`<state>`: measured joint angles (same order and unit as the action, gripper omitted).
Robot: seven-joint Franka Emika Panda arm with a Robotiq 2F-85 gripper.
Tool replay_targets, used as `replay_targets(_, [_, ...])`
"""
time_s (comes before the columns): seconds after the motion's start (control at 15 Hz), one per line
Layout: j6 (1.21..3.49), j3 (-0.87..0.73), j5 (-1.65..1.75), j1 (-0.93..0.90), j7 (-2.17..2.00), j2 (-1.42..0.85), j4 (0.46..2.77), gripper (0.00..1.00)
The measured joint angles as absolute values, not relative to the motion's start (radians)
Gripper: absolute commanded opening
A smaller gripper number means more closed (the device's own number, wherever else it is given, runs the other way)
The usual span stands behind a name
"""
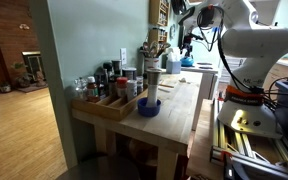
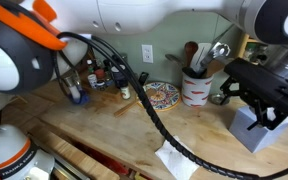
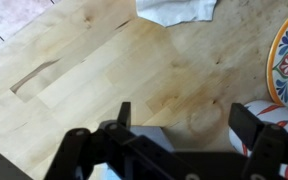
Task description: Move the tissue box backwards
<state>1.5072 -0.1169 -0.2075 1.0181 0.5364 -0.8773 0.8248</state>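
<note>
The tissue box (image 2: 252, 132) is a grey-blue box on the wooden table, at the right of an exterior view. My gripper (image 2: 266, 110) hangs open just above it, with the fingers close to its top. In the wrist view the box (image 3: 134, 140) shows at the bottom, by one finger, and the open gripper (image 3: 184, 115) has bare wood between its fingertips. In an exterior view the gripper (image 1: 187, 45) is at the far end of the table.
A white crock of utensils (image 2: 195, 88) and a patterned plate (image 2: 162, 95) stand near the wall beside the box. A loose white tissue (image 2: 174, 160) lies near the table's front. Bottles and jars (image 1: 109, 85) and a blue bowl (image 1: 148, 106) fill the other end.
</note>
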Motion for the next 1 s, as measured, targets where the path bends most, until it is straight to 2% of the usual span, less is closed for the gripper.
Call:
replay_targets(0.33, [1.573, -0.122, -0.207, 0.997, 0.443, -0.963, 0.819, 0.33])
replay_targets(0.6, [1.723, -0.118, -0.212, 0.976, 0.391, -1.005, 0.81, 0.05])
replay_targets(0.67, [1.766, -0.116, -0.213, 0.97, 0.385, -1.012, 0.81, 0.0])
replay_targets(1.0, [2.005, -0.124, -0.197, 0.934, 0.376, -1.036, 0.809, 0.0])
